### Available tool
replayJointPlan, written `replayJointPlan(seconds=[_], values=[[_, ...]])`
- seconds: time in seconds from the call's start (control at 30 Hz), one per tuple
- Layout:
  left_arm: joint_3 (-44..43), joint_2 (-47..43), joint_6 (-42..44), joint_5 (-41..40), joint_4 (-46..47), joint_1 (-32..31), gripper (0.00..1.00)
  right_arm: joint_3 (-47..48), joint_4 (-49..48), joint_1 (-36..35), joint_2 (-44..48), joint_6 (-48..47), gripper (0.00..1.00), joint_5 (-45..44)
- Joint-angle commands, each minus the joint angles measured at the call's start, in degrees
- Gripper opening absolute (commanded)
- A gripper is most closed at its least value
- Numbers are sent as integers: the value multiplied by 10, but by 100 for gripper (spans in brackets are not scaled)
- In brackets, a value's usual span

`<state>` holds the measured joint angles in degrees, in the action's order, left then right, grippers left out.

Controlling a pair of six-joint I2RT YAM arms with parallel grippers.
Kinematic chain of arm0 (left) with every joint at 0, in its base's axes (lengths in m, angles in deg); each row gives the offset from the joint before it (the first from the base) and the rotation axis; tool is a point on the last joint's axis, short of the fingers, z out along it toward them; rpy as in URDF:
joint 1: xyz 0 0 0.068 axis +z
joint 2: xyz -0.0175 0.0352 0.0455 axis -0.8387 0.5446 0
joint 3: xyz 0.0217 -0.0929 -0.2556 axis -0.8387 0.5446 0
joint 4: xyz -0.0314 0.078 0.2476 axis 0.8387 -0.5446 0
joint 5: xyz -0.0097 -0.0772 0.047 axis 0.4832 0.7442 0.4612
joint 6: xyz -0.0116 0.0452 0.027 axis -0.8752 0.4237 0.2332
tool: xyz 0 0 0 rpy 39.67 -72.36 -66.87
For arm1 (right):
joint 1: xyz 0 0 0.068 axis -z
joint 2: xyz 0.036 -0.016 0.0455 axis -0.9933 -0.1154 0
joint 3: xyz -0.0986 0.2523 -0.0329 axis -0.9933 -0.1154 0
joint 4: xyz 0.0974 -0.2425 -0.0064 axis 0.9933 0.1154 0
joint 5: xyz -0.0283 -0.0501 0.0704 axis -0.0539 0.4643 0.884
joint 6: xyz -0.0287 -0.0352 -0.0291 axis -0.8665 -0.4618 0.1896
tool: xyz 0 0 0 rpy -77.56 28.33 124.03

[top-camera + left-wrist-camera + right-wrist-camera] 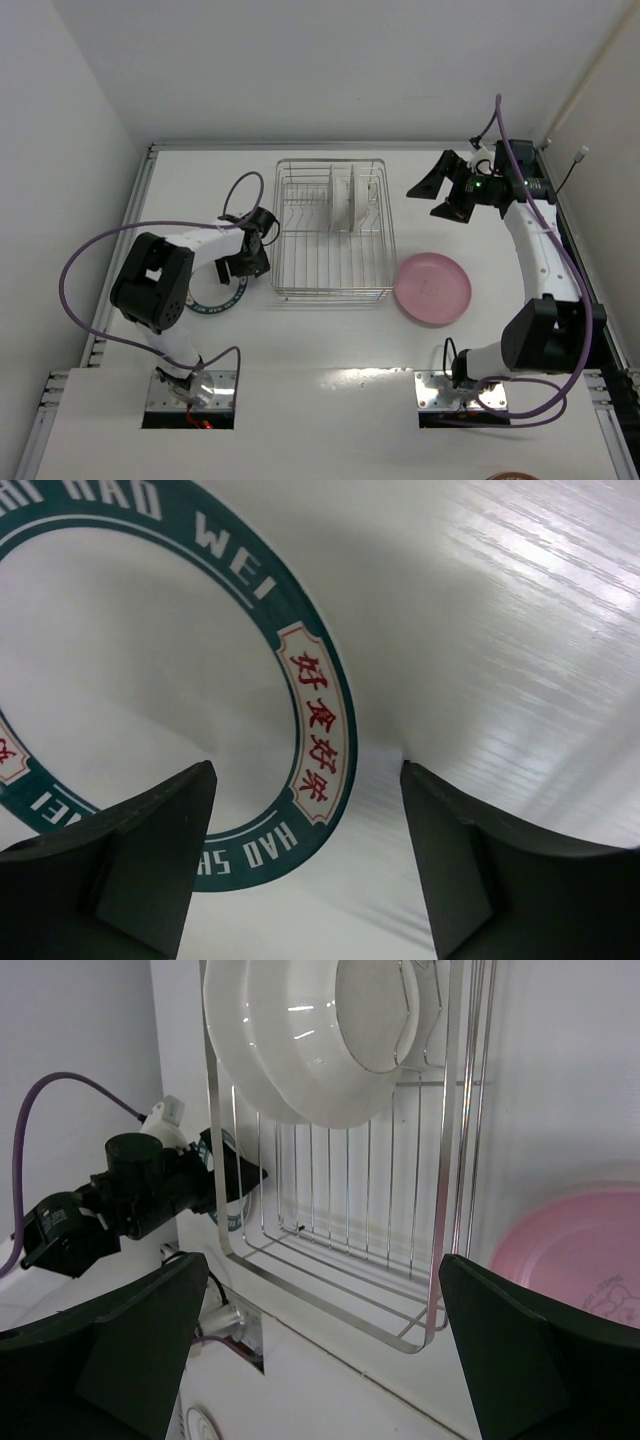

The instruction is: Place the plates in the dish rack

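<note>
The dish rack [330,235] stands mid-table with two white plates [350,200] upright in its slots; they show again in the right wrist view as white plates [300,1040] in the wire rack [330,1290]. A pink plate [432,288] lies flat to the right of the rack. The plate with the dark lettered rim [215,303] lies left of the rack, partly under my left arm. My left gripper [248,262] is low over its right edge, jaws apart, straddling the lettered rim [320,695] without touching it. My right gripper [437,195] hangs open and empty beyond the rack's far right corner.
Both arm bases sit at the near edge. The side walls close in left and right. Bare white table [520,630] shows to the right of the lettered plate. The pink plate [570,1260] lies close to the rack's right side.
</note>
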<state>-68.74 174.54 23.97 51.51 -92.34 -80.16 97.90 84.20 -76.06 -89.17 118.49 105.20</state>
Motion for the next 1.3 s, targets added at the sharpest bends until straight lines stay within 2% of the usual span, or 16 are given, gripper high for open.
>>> replayJointPlan(seconds=[0.0, 0.07, 0.17, 0.2, 0.27, 0.3, 0.4, 0.93, 1.27], values=[[-3, 17, -8, 17, 9, 11, 70, 21, -5, -4, -5, 4, 100, 13], [-3, 23, -3, 23, 9, 11, 65, 21, -5, -4, -5, 4, 100, 13], [-3, 23, 3, 35, 19, 17, 49, 27, -5, -4, -10, 4, 100, 13], [-3, 29, 9, 43, 19, 24, 41, 27, -5, -4, -10, 4, 100, 13], [-3, 29, 15, 50, 25, 29, 30, 27, -5, -4, -16, 4, 100, 13], [3, 29, 22, 56, 32, 35, 19, 27, -5, -4, -16, 4, 100, 13], [3, 29, 27, 61, 32, 35, 0, 27, -5, -4, -16, 4, 100, 13], [-133, -48, -6, -8, -74, 40, 0, 11, -5, -4, -16, 4, 100, 13], [-257, -66, -7, -28, -101, 40, 0, 11, -10, -4, -16, 4, 100, 13]])
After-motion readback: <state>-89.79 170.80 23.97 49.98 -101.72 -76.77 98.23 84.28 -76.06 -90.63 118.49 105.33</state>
